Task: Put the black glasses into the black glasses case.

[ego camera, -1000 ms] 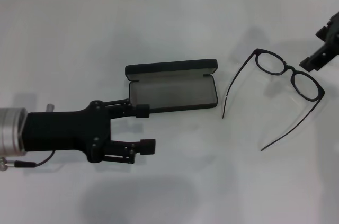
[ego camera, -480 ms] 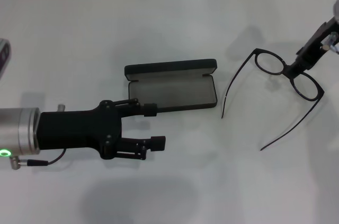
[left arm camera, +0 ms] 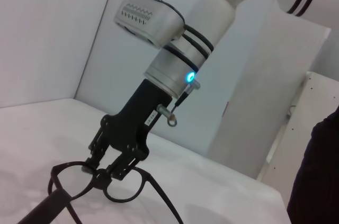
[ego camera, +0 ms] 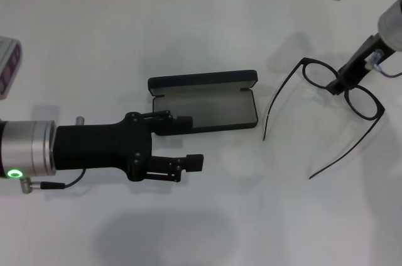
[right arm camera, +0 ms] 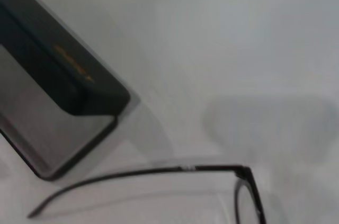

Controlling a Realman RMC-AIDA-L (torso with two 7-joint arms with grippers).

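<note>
The black glasses (ego camera: 342, 87) lie open on the white table at the right, temple arms pointing toward me. My right gripper (ego camera: 340, 83) is down at their bridge. In the left wrist view its fingers (left arm camera: 91, 167) stand apart on either side of the bridge of the glasses (left arm camera: 124, 196), so it is open. The black glasses case (ego camera: 204, 104) lies open at the centre, grey lining up and lid toward the far side. My left gripper (ego camera: 191, 141) is open and empty, just in front of the case's left half. The right wrist view shows the case's corner (right arm camera: 79, 89) and one temple arm (right arm camera: 159, 171).
A white and purple object (ego camera: 6, 65) shows at the left edge of the head view. The white table (ego camera: 207, 33) ends at a wall at the back. White panels stand behind the right arm in the left wrist view.
My right gripper has come in from the right edge and down onto the bridge of the glasses. My left arm has moved right, toward the case. The glasses and case have not moved.
</note>
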